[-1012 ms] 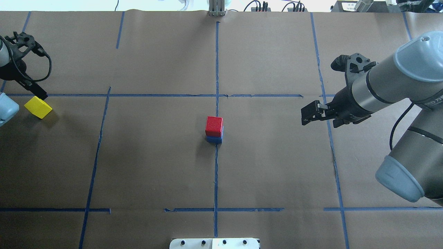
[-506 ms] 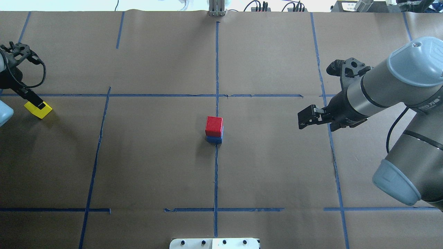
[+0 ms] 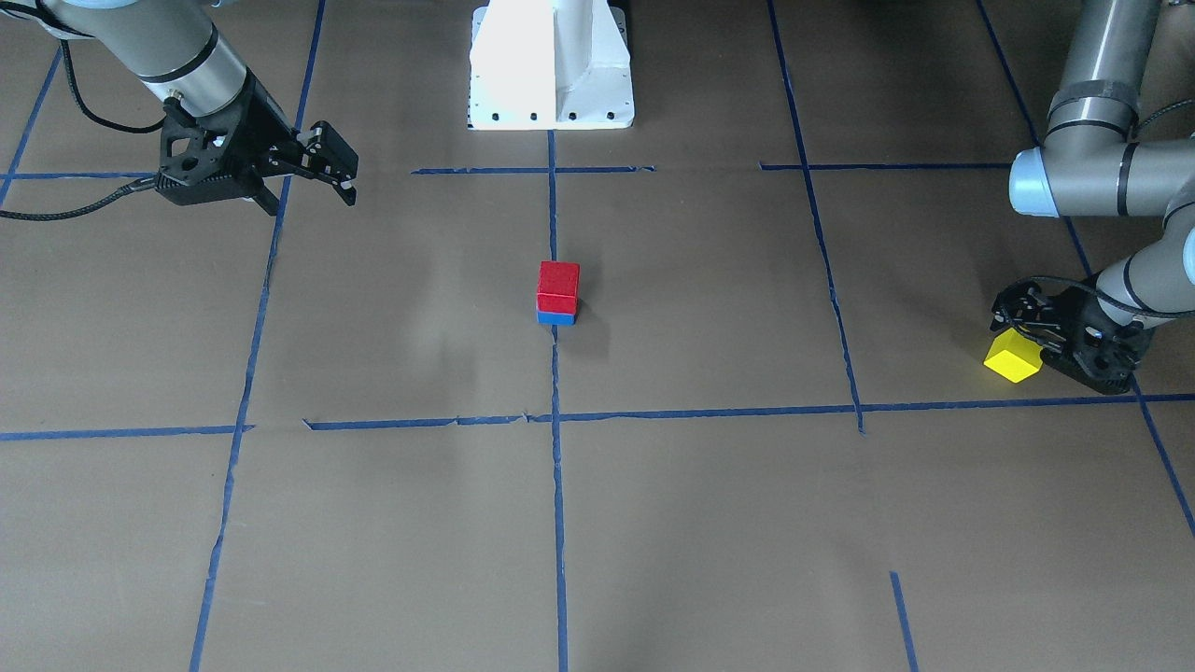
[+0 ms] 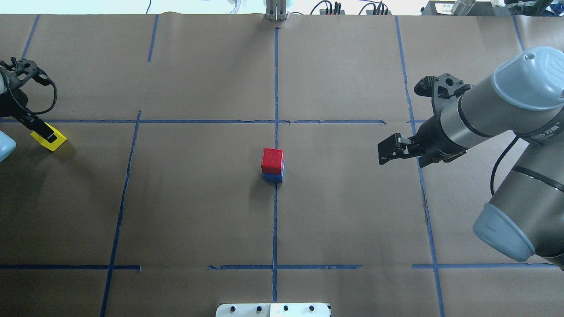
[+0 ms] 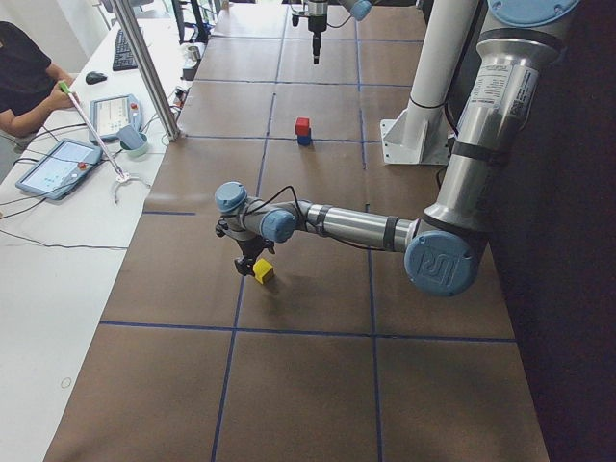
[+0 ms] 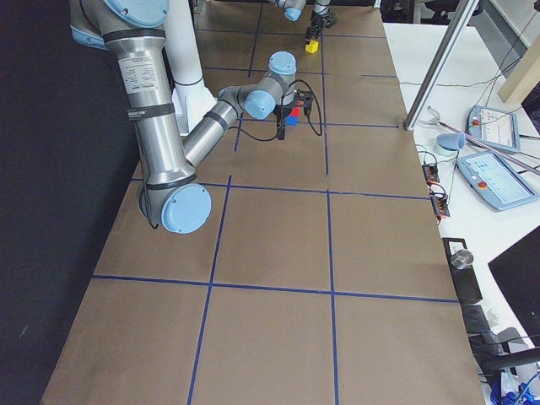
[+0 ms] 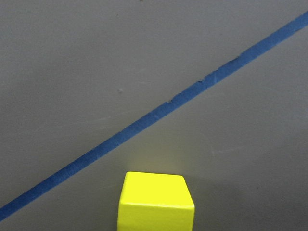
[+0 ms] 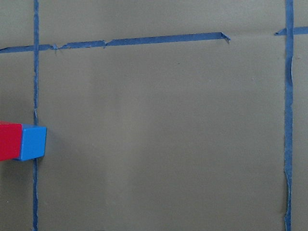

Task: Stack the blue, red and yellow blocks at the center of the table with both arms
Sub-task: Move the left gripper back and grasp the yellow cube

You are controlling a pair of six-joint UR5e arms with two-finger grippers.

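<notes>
A red block [image 4: 272, 160] sits on a blue block [image 4: 273, 178] at the table's centre, on a tape line. The stack also shows in the front view [image 3: 558, 280] and at the left edge of the right wrist view [image 8: 33, 142]. A yellow block [image 4: 49, 141] lies on the table at the far left. My left gripper [image 4: 44, 133] is just above it, jaws open. The left wrist view shows the yellow block [image 7: 156, 202] at its bottom centre. My right gripper [image 4: 387, 152] is open and empty, above the table right of the stack.
Blue tape lines [image 4: 275, 88] divide the brown paper cover into squares. The white robot base [image 3: 551, 65] stands at the table's near edge. An operators' desk with tablets [image 5: 58, 164] and a metal post [image 5: 144, 67] lie beyond the far edge.
My left gripper has dropped down closer to the yellow block. My right gripper has drifted slightly towards the centre. The blocks have not moved.
</notes>
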